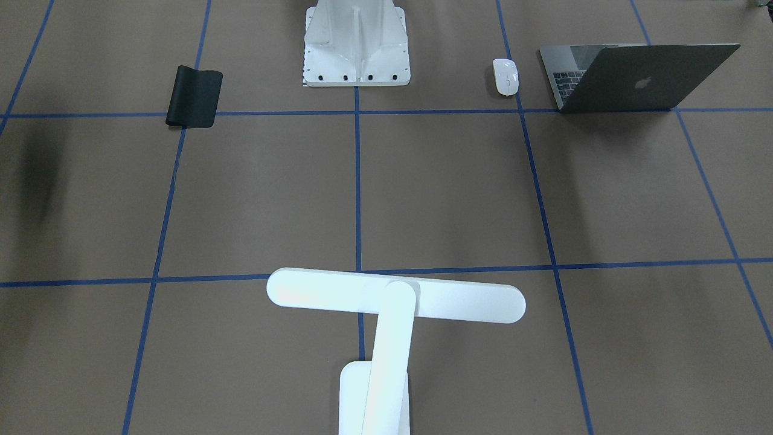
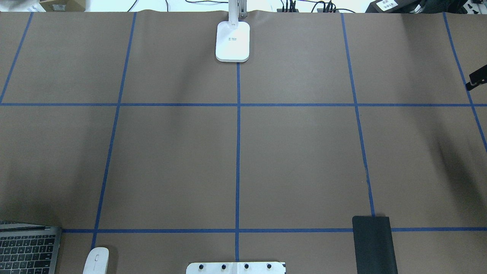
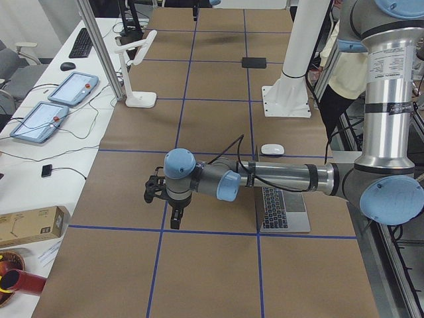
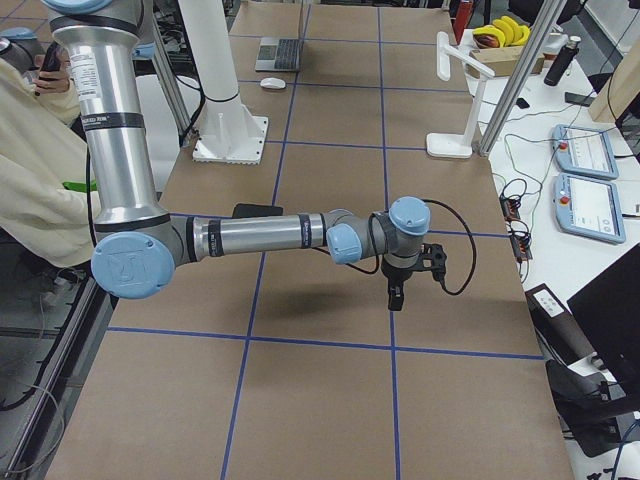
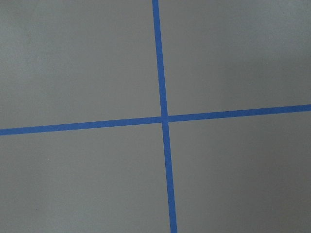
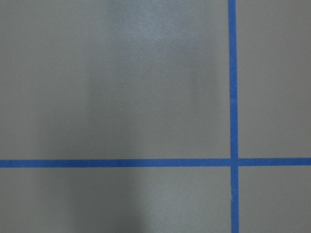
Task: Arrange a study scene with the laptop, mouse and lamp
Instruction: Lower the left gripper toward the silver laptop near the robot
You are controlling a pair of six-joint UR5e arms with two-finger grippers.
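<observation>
The grey laptop stands open at the robot's near left corner, seen also in the overhead view. The white mouse lies just beside it, toward the pedestal. The white lamp stands at the far middle edge, with its base on the centre tape line. My left gripper points down over bare table, out past the laptop. My right gripper points down over bare table at the far right. Both are open. Both wrist views show only brown paper and blue tape.
A thin black mat lies at the near right beside the white bolted pedestal. Blue tape lines grid the brown table cover. Tablets and cables lie on a side desk beyond the lamp. A person stands behind the robot.
</observation>
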